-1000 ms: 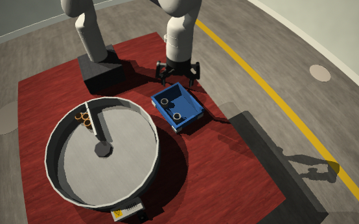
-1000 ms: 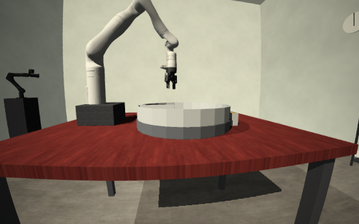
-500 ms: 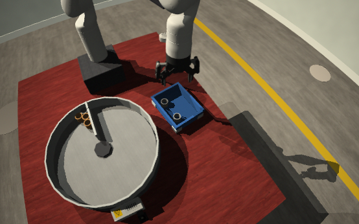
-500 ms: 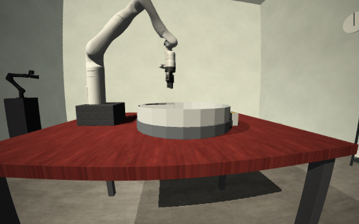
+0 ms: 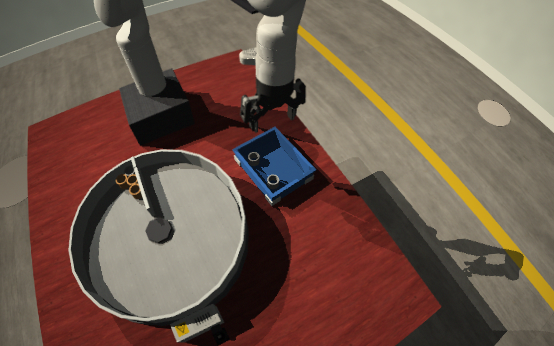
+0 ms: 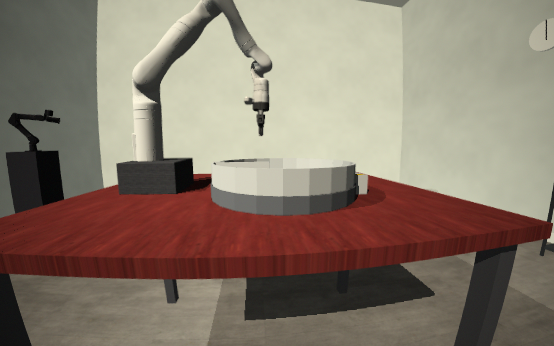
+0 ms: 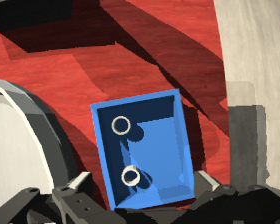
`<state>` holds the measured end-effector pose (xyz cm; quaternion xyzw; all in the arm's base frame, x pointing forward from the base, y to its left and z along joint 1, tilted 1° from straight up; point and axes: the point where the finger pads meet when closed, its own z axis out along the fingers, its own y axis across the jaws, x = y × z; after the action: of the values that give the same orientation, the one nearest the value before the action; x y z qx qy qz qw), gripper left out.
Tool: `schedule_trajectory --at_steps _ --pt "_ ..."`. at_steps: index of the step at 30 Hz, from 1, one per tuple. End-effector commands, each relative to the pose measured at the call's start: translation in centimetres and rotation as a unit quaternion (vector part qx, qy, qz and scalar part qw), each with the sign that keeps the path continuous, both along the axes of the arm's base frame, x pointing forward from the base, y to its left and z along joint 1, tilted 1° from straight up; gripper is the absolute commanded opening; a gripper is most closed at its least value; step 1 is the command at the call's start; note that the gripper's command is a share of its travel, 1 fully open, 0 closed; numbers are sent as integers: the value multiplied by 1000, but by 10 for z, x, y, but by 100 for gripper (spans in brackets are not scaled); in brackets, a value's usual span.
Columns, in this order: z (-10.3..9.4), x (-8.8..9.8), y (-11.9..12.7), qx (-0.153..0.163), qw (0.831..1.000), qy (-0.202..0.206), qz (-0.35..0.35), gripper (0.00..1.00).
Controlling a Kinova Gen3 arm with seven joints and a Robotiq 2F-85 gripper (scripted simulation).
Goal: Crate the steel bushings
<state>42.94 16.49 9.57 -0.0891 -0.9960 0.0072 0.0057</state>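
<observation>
Two steel bushings stand upright and apart in the blue crate [image 5: 289,162] [image 7: 161,150]: one steel bushing [image 5: 254,164] [image 7: 112,125] near one corner, the other steel bushing [image 5: 273,184] [image 7: 123,177] near another corner on the same long side. Several copper-coloured bushings [image 5: 130,192] lie close together on the turning table [image 5: 195,260] [image 6: 282,181] [image 7: 11,135], against the divider. No steel bushing shows on the visible part of its disc. My gripper [image 5: 273,122] [image 6: 261,134] [image 7: 143,183] is open and empty, high above the crate area. The crate is hidden in the exterior view.
The white divider [image 5: 141,185] and the dark hub [image 5: 160,231] stand inside the turning table's high rim. The arm's dark base block [image 5: 162,122] [image 6: 147,177] stands behind it on the red table [image 5: 320,260] [image 6: 220,245]. A control box [image 5: 197,324] sits at the turning table's front.
</observation>
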Motion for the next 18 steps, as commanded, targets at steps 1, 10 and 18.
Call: schedule_trajectory --at_steps 1,10,18 --pt "2 -1 -2 -1 1000 0 3 100" --pt "4 0 -14 -5 1000 -8 21 100" --pt "4 0 -14 -5 1000 -8 21 100"
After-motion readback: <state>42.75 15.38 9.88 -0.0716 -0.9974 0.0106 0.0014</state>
